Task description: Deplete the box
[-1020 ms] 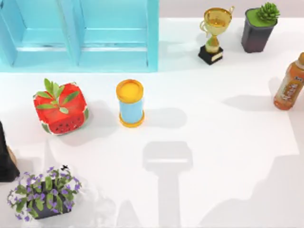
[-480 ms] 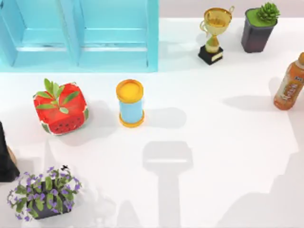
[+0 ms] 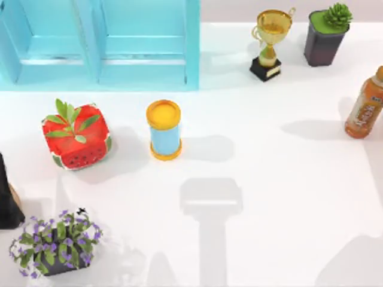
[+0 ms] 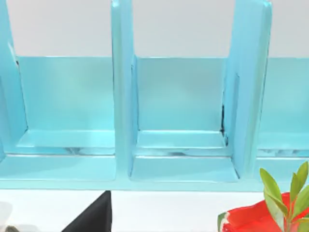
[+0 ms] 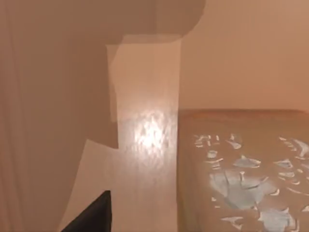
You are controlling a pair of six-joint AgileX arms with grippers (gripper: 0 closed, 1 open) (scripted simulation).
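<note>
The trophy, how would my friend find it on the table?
Start at the big blue cabinet along the table's back edge, then look right. The trophy stands beside a dark succulent pot; it alone is shiny gold, with handles and a black base.

One blue shelf unit (image 3: 99, 45) stands at the far left of the table, and two of its open compartments can be counted from above, three from the left wrist view. There is one watermelon-patterned box (image 3: 76, 136) with a sprig of leaves on top, and one blue can with a yellow lid (image 3: 164, 129). Potted plants come to two: one with purple flowers (image 3: 54, 242) at the near left, one green succulent in a dark pot (image 3: 326, 34) at the far right. One gold trophy (image 3: 271, 42) stands beside that succulent. One orange drink bottle (image 3: 365, 107) is at the right edge. One dark object (image 3: 7, 200) sits at the left edge, too cut off to identify.
</note>
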